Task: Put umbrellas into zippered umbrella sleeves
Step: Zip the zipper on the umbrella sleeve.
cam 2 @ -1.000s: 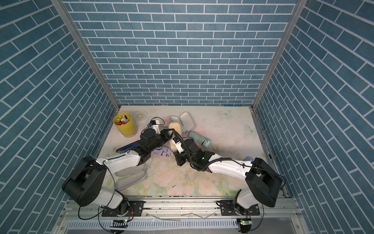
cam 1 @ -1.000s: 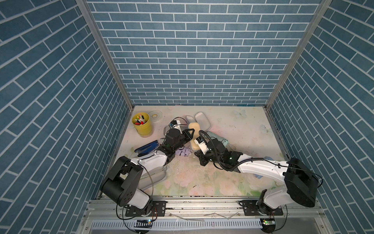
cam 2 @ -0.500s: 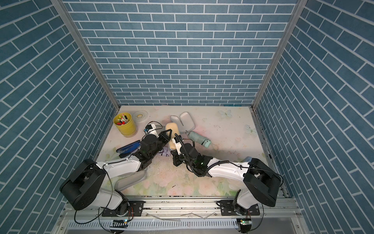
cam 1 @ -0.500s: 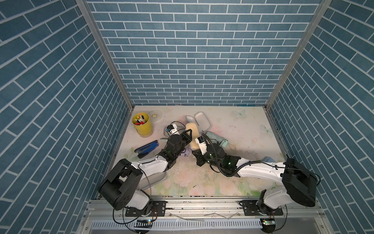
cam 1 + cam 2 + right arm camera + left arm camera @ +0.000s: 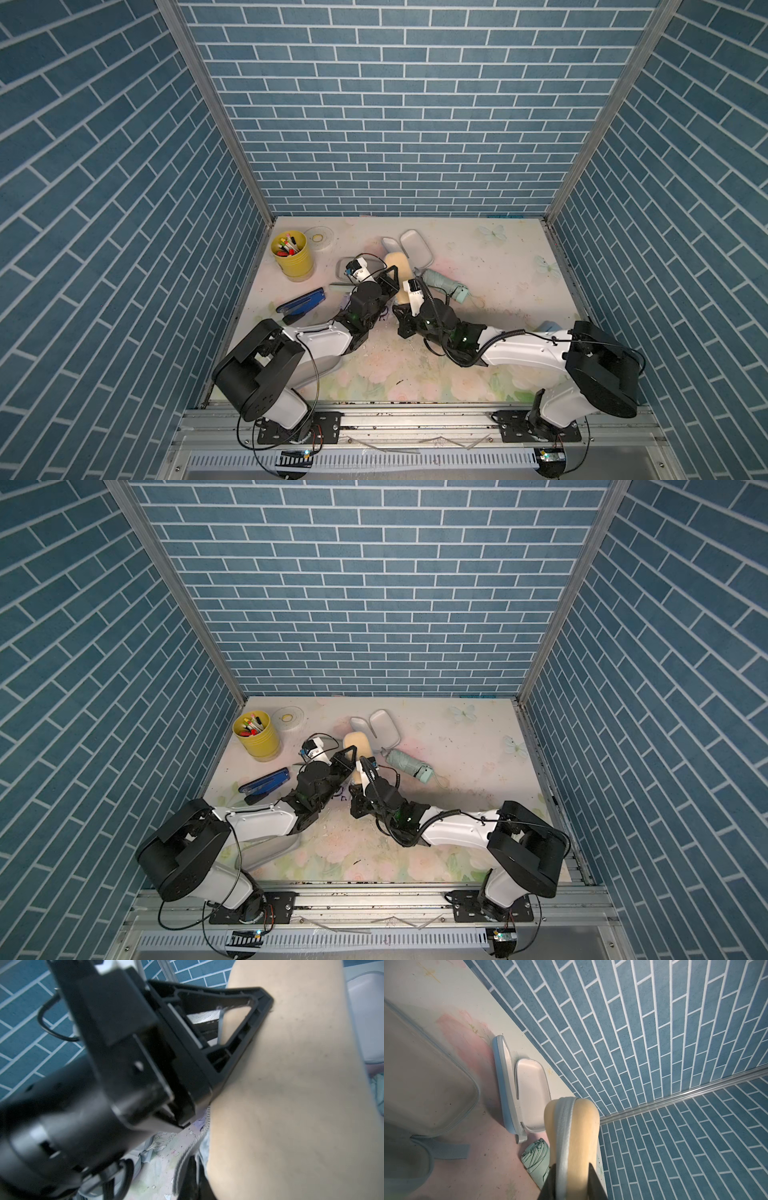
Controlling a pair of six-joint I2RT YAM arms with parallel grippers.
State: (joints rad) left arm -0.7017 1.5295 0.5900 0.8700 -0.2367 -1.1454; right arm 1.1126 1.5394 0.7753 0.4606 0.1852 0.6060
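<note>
A beige sleeve (image 5: 398,266) (image 5: 577,1126) is held up over mid-table, zip seam facing my left wrist camera. My left gripper (image 5: 394,283) (image 5: 572,1185) is shut on its sides. My right gripper (image 5: 401,322) (image 5: 193,1180) is shut at the sleeve's near end, beside the zipper tape (image 5: 187,1151); whether it pinches anything thin is hidden. A mint umbrella (image 5: 444,284) (image 5: 536,1157) lies just right of the sleeve. An open blue sleeve (image 5: 413,248) (image 5: 529,1093) lies behind it. Another open sleeve (image 5: 425,1064) lies beside my left gripper.
A yellow cup of pens (image 5: 291,255) and a tape roll (image 5: 319,237) stand at the back left. A dark blue stapler (image 5: 301,303) lies left of my left arm. A light blue item (image 5: 546,326) peeks out behind my right arm. Brick walls close three sides.
My right gripper has shifted slightly at the near end of the beige sleeve. The left arm has shifted slightly while still holding the sleeve. Neither opening has changed.
</note>
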